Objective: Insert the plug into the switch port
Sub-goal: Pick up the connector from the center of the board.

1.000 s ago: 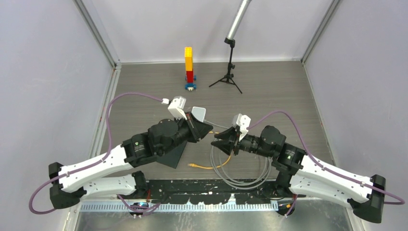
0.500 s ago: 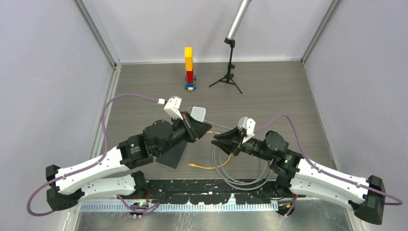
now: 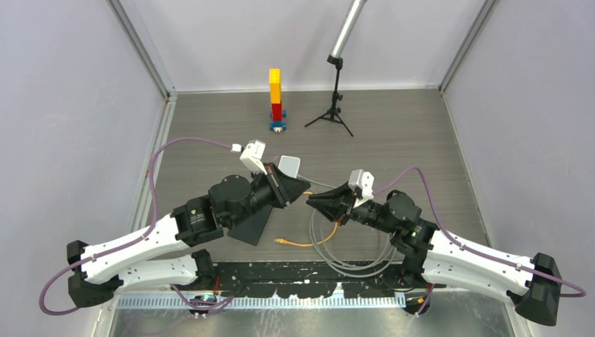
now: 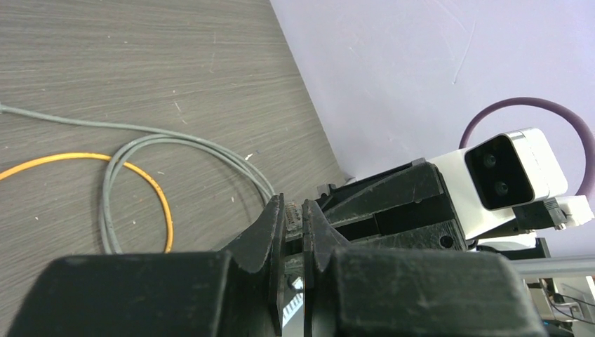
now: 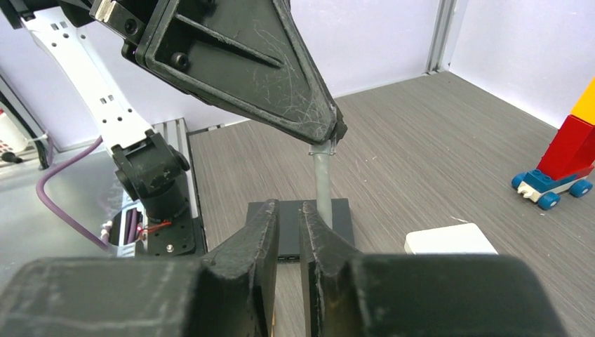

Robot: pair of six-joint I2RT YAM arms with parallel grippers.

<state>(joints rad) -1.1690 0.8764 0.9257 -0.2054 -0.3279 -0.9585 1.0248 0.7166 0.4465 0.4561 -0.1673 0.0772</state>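
My left gripper (image 3: 300, 187) is shut on a clear plug (image 4: 293, 215) at the end of a grey cable (image 5: 323, 184). In the right wrist view the plug (image 5: 324, 147) sticks out below the left fingers (image 5: 266, 70), and the cable hangs straight down from it. My right gripper (image 3: 313, 200) faces the left one tip to tip, just below and right of it. Its jaws stand almost together with nothing between them, and the cable runs past the far side of one fingertip (image 5: 321, 232). The white box (image 3: 288, 166) lies flat just behind the left gripper and also shows in the right wrist view (image 5: 449, 239). Its port opening is hidden.
A flat black box (image 3: 251, 223) lies under the left wrist. The grey cable's coil (image 3: 351, 249) and an orange cable (image 3: 302, 242) lie on the table below the grippers. A brick tower (image 3: 276, 98) and a small tripod (image 3: 333, 112) stand at the back.
My right gripper has risen slightly and its jaws have closed. The left arm rose slightly with the plug.
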